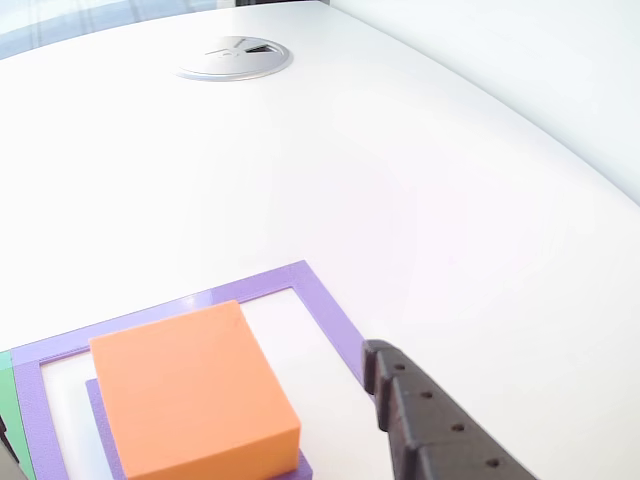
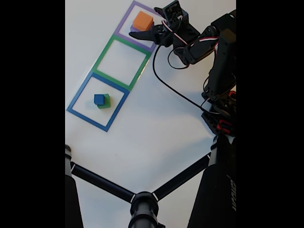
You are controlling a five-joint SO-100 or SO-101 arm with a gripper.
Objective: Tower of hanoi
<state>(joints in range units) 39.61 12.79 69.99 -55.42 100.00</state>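
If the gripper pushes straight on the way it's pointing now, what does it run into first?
Likely the orange block, stacked on the purple block inside the purple tape square. In the fixed view the gripper points left beside that stack, so, depth being unclear, it could slip past the near edge.

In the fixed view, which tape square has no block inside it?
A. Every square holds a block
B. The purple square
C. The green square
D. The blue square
C: the green tape square shows only bare table inside it, while the orange block sits in the purple tape square and the blue cube sits on the green block in the blue tape square.
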